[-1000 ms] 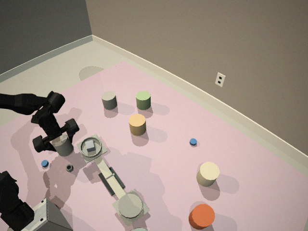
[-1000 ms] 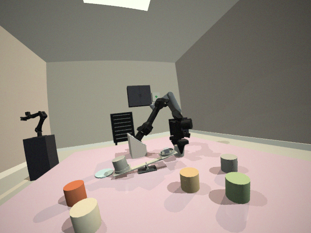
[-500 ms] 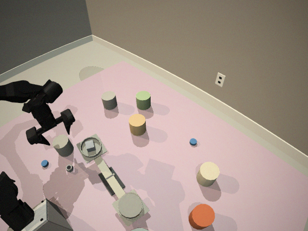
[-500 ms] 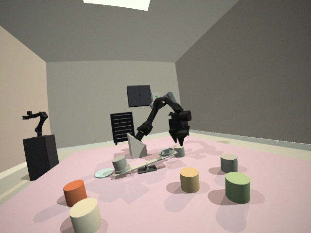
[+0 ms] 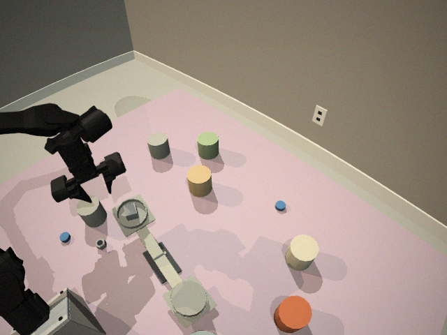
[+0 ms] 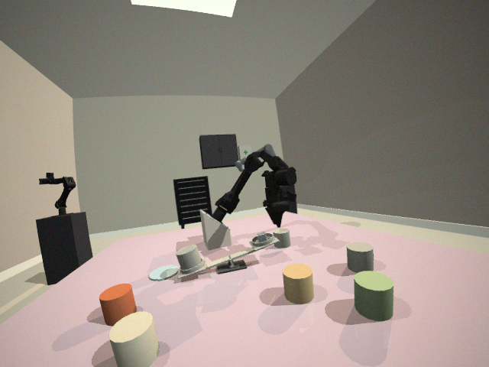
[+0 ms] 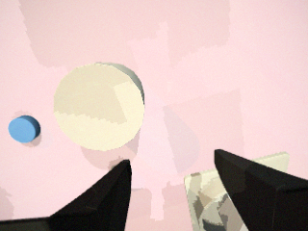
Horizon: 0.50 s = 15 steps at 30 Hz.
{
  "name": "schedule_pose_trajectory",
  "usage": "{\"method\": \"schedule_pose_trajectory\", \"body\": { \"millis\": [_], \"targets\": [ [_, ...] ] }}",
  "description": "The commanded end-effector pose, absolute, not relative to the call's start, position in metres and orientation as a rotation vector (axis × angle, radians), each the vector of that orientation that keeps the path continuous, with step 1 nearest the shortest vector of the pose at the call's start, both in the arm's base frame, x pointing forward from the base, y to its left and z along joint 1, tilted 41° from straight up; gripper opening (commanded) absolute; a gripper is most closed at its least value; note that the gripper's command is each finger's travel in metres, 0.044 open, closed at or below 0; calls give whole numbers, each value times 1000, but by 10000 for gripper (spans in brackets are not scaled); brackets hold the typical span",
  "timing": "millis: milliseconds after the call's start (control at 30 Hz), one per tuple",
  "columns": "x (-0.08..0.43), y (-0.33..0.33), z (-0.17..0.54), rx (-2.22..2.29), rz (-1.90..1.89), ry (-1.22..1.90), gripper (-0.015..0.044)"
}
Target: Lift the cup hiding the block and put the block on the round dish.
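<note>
The lifted cup, grey-beige (image 5: 93,215) (image 6: 282,239) (image 7: 96,108), stands on the table beside the raised end of the balance (image 5: 152,246) (image 6: 221,261). My gripper (image 5: 100,197) (image 6: 279,226) (image 7: 172,161) is open and empty, above the table between that cup and the raised pan. The grey block (image 5: 130,211) (image 6: 262,238) sits uncovered inside the ring of the raised pan; a finger partly hides that pan in the wrist view. The other cup (image 5: 188,298) (image 6: 189,257) stands on the lowered end. The round dish (image 5: 203,333) (image 6: 163,273), pale blue, lies beyond the lowered end, with no cup above it.
Near the lifted cup are a blue disc (image 5: 65,236) (image 7: 24,129) and a small nut (image 5: 100,243). Grey (image 5: 158,146), green (image 5: 208,146), tan-orange (image 5: 199,181), cream (image 5: 302,252) and orange-red (image 5: 292,313) cylinders stand around. Another blue disc (image 5: 280,205) lies farther right.
</note>
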<state>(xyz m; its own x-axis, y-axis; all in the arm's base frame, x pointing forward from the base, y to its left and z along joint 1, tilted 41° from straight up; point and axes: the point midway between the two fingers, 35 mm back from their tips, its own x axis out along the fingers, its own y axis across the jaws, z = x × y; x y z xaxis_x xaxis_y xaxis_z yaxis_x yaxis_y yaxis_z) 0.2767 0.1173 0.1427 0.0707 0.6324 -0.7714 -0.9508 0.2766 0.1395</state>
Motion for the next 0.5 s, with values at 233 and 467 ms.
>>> {"method": "schedule_pose_trajectory", "body": {
  "millis": [233,467],
  "targets": [
    [311,28,108,-321,1205,939,260],
    [312,36,99,-321,1205,938,260]
  ]
}}
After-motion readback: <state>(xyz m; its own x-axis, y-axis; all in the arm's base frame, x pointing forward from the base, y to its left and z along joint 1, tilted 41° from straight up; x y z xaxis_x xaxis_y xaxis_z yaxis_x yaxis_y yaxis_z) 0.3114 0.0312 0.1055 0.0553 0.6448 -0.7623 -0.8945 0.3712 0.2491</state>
